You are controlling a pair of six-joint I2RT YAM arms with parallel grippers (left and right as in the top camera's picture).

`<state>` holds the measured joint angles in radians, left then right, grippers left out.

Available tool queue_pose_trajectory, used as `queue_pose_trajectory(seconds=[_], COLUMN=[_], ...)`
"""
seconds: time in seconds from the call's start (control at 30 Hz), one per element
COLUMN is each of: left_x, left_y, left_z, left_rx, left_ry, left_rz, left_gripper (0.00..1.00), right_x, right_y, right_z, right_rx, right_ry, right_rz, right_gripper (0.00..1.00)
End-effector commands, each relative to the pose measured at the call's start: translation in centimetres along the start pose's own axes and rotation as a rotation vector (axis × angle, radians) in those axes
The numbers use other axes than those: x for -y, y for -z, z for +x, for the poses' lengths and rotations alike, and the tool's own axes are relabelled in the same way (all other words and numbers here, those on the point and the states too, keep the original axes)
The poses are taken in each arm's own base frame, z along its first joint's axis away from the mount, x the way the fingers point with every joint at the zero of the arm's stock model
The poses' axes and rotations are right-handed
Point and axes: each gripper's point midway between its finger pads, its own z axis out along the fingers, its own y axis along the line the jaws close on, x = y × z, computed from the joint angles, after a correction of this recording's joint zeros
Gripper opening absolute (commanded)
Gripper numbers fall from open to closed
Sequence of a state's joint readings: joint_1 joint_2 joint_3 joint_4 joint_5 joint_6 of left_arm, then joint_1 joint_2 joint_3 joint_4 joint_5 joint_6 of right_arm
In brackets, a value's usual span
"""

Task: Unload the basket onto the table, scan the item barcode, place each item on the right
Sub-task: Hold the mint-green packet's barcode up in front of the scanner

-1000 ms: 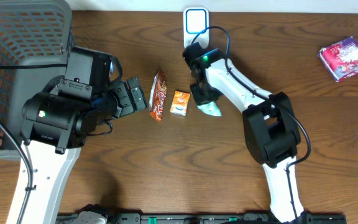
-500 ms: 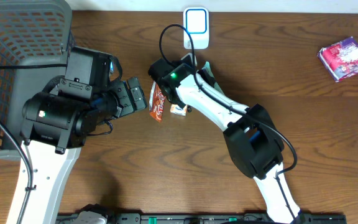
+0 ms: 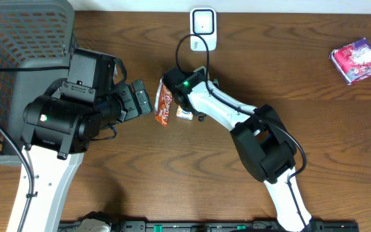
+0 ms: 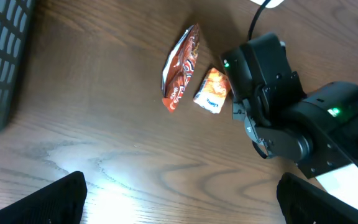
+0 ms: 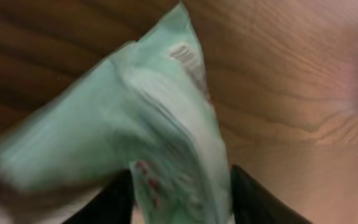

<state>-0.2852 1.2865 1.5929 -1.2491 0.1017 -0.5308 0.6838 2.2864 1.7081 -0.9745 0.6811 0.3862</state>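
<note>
1. Where the item is: the green pouch sits between my right jaws and fills the right wrist view, all smeared with blur; from overhead my wrist hides it, so it's somewhere right by the orange snack packet and the small orange box; the scanner is up at the far edge of the desk, clear of all that.
2. Jaws: the right jaws flank the pouch on both sides, but honestly I can't tell if they're pinching it or gone slack; the left jaws are spread wide with nothing in them.
3. What could bite me: if that grip is loose, the pouch slips and flops onto the two orange items, maybe barcode down; my wrist is also very close to them, so a careless swing toward the scanner could shove them around; and I can't see which face carries the barcode, so I might show the wrong side and get no read.
4. Pose: right arm reaches diagonally from the near edge, wrist folded down over the orange items; left arm sits beside the basket, its jaws aimed at the snack packet, near but not touching.
</note>
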Motion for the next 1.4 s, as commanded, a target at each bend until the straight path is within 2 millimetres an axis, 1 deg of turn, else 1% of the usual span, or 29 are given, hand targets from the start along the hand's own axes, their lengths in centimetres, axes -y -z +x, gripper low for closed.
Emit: queue_pose_trajectory(seconds=[0.0,0.07,0.17,0.3,0.37,0.43,0.53,0.63,0.7,0.83,0.93,1.0,1.17,1.23,1.3,1.37], left_x=[0.0,0.0,0.0,0.0,0.0,0.0,0.0,0.0,0.0,0.0,0.0,0.0,0.0,0.0,0.0,0.0], left_y=[0.3,0.3,0.3,0.3,0.3,0.3,0.3,0.3,0.3,0.3,0.3,0.3,0.3,0.3,0.3,0.3], left_z=[-0.2,-0.2,-0.2,-0.2,-0.2,-0.2,-0.2,-0.2,-0.2,-0.2,-0.2,-0.2,-0.2,-0.2,-0.2,-0.2], left_rx=[0.013,0.013,0.013,0.013,0.013,0.013,0.013,0.013,0.013,0.013,0.013,0.013,0.013,0.013,0.013,0.013], left_ry=[0.002,0.002,0.002,0.002,0.002,0.002,0.002,0.002,0.002,0.002,0.002,0.002,0.002,0.002,0.002,0.002], left_rz=[0.001,0.001,0.001,0.001,0.002,0.001,0.002,0.001,0.001,0.001,0.001,0.001,0.001,0.001,0.001,0.001], left_gripper=[0.98,0.98,0.98,0.98,0.98,0.98,0.98,0.98,0.98,0.98,0.98,0.98,0.98,0.98,0.98,0.98], right_x=[1.3,2.2,3.0,3.7,2.9,1.5,0.3,0.1,1.1,2.7,3.0,2.6,0.8,-0.3,-1.3,-1.9], right_y=[0.5,1.3,2.5,3.2,3.2,3.4,3.6,3.8,3.4,2.4,1.7,1.4,0.6,0.3,0.5,0.9], right_z=[-0.8,-1.5,-2.6,-3.7,-4.1,-4.3,-3.7,-2.8,-2.3,-1.9,-1.4,-0.9,0.2,0.7,1.0,1.0], right_rx=[0.020,0.030,0.037,0.020,-0.008,-0.039,-0.077,-0.099,-0.117,-0.137,-0.152,-0.162,-0.168,-0.174,-0.181,-0.186], right_ry=[0.001,0.005,0.003,-0.021,0.005,0.072,0.146,0.197,0.191,0.164,0.161,0.168,0.196,0.195,0.202,0.198], right_rz=[0.042,0.069,0.066,-0.012,-0.142,-0.344,-0.617,-0.826,-0.894,-0.923,-0.926,-0.933,-0.943,-0.943,-0.943,-0.915], right_gripper=[0.46,0.46,0.45,0.35,0.33,0.32,0.33,0.30,0.29,0.27,0.27,0.26,0.24,0.15,0.11,0.06])
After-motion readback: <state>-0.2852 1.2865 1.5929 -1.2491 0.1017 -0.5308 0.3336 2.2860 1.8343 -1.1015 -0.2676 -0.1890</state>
